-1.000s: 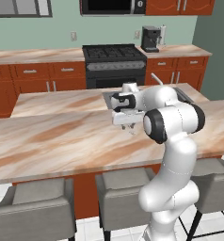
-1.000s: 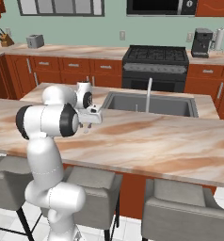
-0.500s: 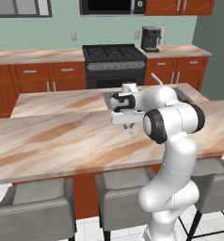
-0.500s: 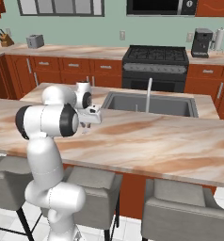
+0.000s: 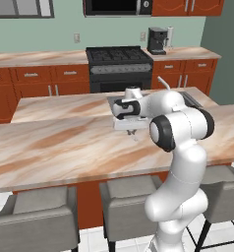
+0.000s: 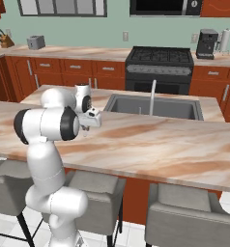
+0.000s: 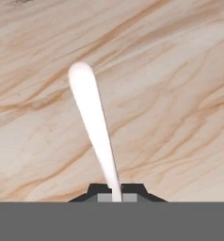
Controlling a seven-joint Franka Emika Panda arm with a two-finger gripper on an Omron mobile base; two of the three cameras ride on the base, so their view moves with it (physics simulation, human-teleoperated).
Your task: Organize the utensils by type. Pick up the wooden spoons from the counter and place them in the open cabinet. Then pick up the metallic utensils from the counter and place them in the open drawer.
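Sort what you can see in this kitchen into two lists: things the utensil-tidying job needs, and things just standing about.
Part of the job:
- silvery utensil, gripped in the closed jaws
- gripper
- marble counter

Just standing about:
- stove
- coffee maker
- sink
- toaster
- stools

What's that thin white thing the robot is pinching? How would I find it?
Look at the big marble counter in front of the sink. Under the hand, the shut jaws pinch a pale silvery utensil. It is slim and shiny, not wooden.
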